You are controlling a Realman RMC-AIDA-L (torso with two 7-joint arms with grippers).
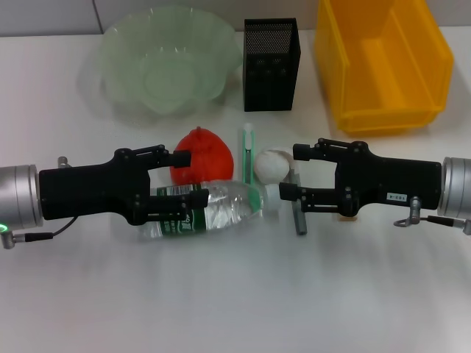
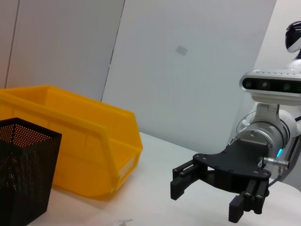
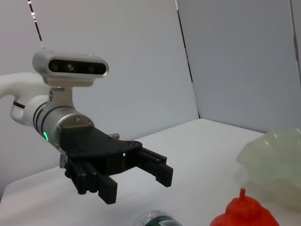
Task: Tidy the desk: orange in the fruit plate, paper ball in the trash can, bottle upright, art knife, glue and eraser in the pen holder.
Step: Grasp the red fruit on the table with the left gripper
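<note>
While the bottle (image 1: 210,209) lay on its side on the worktop (image 1: 235,309), both arms hung over it. The left end effector (image 1: 193,179) was spread apart above the bottle, near the orange (image 1: 204,152). The right end effector (image 1: 292,173) was spread apart too, by the paper ball (image 1: 273,165). Behind stood the plate (image 1: 168,62), holder (image 1: 271,65) and yellow can (image 1: 383,62).

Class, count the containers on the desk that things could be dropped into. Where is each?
3, along the back: the fruit plate on the left, the pen holder in the middle, the trash can on the right. None seems hidden.
</note>
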